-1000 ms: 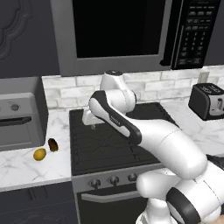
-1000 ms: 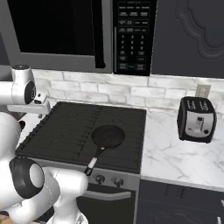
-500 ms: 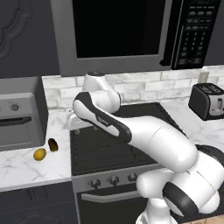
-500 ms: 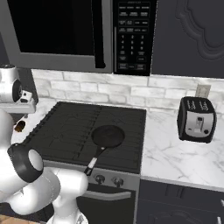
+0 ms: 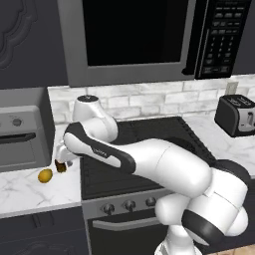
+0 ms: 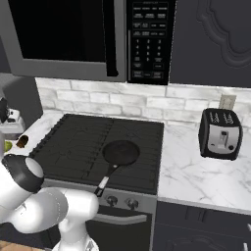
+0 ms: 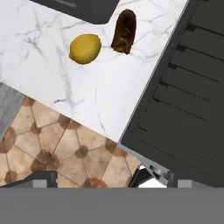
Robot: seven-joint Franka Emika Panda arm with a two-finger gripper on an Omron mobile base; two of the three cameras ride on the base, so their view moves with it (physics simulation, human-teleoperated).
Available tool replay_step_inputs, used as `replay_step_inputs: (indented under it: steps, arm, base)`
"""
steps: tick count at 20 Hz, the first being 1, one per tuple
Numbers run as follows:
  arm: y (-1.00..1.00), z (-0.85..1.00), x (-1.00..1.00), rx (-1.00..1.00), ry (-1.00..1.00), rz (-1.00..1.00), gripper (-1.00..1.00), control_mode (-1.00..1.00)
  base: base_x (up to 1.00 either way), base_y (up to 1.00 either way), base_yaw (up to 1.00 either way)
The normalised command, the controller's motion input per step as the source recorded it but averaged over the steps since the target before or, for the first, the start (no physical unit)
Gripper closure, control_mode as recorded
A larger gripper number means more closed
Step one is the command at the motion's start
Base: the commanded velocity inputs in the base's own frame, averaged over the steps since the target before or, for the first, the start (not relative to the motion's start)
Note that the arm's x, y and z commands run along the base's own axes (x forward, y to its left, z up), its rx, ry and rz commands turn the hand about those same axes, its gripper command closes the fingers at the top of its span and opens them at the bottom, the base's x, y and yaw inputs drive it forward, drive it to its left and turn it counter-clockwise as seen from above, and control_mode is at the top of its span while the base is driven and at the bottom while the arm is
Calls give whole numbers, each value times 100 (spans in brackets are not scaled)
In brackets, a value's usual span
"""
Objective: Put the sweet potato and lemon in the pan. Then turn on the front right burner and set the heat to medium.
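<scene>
Arm reaches left over the marble counter (image 5: 30, 191), the gripper (image 5: 61, 160) hanging above the sweet potato (image 5: 61, 167) with its jaws spread wide and nothing between them. Sweet potato (image 7: 124, 31) and lemon (image 7: 85, 48) lie just beside each other on the white counter (image 7: 87, 96), left of the cooktop edge and in front of the grey toaster oven (image 5: 22, 132). Pan (image 6: 120, 153) sits on the front right burner (image 6: 128, 164), handle pointing toward the stove front. A black toaster (image 6: 220, 134) stands on the counter right of the stove
</scene>
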Motion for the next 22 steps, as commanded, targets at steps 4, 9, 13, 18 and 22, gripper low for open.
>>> replay_step_inputs:
  steps: [4, 9, 13, 18, 22]
  arm:
    - [41, -5, 0, 2, 0, 0, -100, -100]
    - [26, 0, 0, 0, 0, -11, -100, -100]
    - [13, 0, 0, 0, 0, -35, -100, -100]
    - [0, -1, 0, 2, 0, -42, -100, -100]
    - [-4, -1, 0, 12, 0, -24, -100, -100]
  base:
    - [0, 0, 0]
    - [0, 0, 0]
    - [0, 0, 0]
    - [0, 0, 0]
    - [0, 0, 0]
